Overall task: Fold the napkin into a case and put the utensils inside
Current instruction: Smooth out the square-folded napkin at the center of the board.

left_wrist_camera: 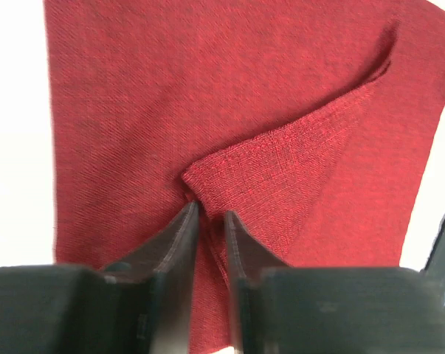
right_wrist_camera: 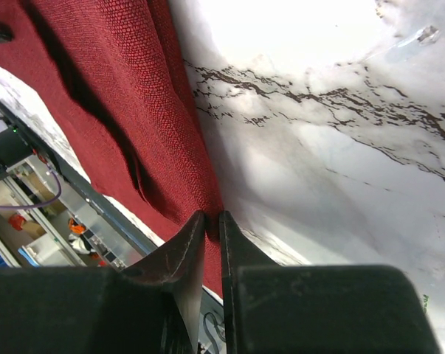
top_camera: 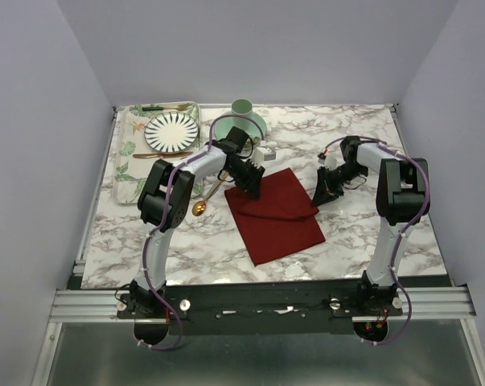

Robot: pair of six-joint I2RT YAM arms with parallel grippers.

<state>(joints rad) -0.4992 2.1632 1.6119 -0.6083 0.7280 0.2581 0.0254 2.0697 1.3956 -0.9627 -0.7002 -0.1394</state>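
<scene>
The dark red napkin [top_camera: 278, 221] lies on the marble table [top_camera: 371, 241], its far part lifted and folded over toward the near side. My left gripper [top_camera: 248, 190] is shut on the folded-over corner of the napkin [left_wrist_camera: 133, 110] at its left end, with the fingertips [left_wrist_camera: 187, 221] pinching a flap. My right gripper [top_camera: 318, 196] is shut on the napkin's right edge [right_wrist_camera: 133, 110], low above the table. The gold spoon [top_camera: 200, 207] lies left of the napkin, partly under my left arm. I cannot make out the silver knife.
A leaf-patterned tray [top_camera: 128, 165] at the back left holds a striped plate [top_camera: 171, 131], a green-handled utensil [top_camera: 158, 108] and a brown-gold utensil [top_camera: 158, 154]. A pale green cup [top_camera: 244, 112] stands behind my left arm. A small grey camera sits on my left gripper.
</scene>
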